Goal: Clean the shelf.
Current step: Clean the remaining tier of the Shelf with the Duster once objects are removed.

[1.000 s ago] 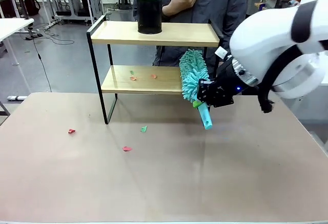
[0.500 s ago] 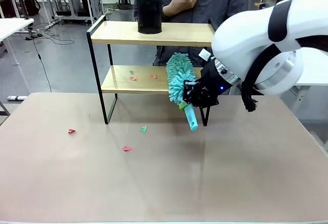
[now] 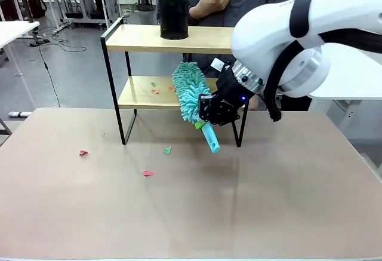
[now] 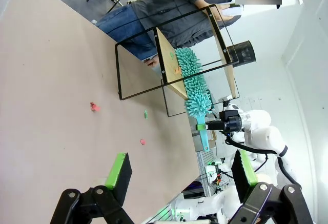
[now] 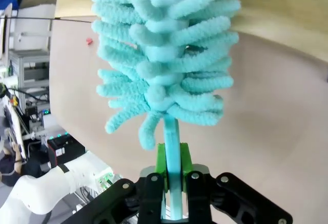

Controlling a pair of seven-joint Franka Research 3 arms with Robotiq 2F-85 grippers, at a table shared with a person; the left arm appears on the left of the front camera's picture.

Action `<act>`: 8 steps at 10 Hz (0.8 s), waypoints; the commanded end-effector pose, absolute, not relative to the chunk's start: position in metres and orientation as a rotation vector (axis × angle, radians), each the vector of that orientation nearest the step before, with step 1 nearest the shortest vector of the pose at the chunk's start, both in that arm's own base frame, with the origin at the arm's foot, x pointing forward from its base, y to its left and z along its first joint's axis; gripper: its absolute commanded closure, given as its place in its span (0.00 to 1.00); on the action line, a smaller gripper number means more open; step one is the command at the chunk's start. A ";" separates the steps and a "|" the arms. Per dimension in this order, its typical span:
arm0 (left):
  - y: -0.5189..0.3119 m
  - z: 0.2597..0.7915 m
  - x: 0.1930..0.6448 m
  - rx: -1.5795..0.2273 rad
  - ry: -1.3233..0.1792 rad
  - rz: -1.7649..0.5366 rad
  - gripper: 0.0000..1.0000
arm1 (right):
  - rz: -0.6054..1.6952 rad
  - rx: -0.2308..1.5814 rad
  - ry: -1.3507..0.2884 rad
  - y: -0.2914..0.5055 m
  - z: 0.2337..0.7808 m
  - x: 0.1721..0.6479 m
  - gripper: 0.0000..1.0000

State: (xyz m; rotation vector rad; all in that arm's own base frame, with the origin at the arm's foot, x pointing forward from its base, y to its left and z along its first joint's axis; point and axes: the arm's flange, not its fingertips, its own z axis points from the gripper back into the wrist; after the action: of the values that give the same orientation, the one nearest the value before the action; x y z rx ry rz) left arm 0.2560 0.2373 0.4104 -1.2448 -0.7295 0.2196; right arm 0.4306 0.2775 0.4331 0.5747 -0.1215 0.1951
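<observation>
Your right fingers are clamped tight on the handle of a teal duster, with its fluffy head pointing away from them. That head sits at the front edge of the lower board of the shelf, beside some small coloured scraps; from here it is hard to say whether it touches them. The shelf stands at the far side of the table, with a black cylinder on its top board. Your left fingers hang spread wide above the table, holding nothing.
</observation>
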 end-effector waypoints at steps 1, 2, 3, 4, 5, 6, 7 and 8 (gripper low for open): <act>0.236 0.411 0.257 -1.256 -0.761 0.202 0.00 | 0.308 0.578 -0.069 0.280 0.436 0.447 0.88; 0.236 0.411 0.257 -1.256 -0.761 0.202 0.00 | 0.350 0.585 -0.054 0.284 0.436 0.449 0.88; 0.236 0.411 0.257 -1.256 -0.761 0.202 0.00 | 0.379 0.582 -0.042 0.288 0.434 0.451 0.88; 0.236 0.411 0.257 -1.256 -0.761 0.202 0.00 | 0.409 0.612 -0.031 0.296 0.431 0.452 0.88; 0.236 0.411 0.257 -1.256 -0.761 0.202 0.00 | 0.438 0.623 -0.027 0.306 0.426 0.452 0.88; 0.236 0.411 0.257 -1.256 -0.761 0.202 0.00 | 0.465 0.624 -0.010 0.312 0.424 0.453 0.88; 0.236 0.411 0.257 -1.256 -0.761 0.202 0.00 | 0.475 0.622 -0.004 0.313 0.425 0.453 0.88; 0.236 0.411 0.257 -1.256 -0.761 0.202 0.00 | 0.516 0.620 0.001 0.310 0.427 0.452 0.88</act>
State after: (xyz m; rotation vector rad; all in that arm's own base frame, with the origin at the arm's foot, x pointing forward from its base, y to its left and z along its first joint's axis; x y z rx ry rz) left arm 0.2561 0.2373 0.4105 -1.2448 -0.7295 0.2195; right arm 0.4503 0.3127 0.4273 0.6125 -0.0208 0.4567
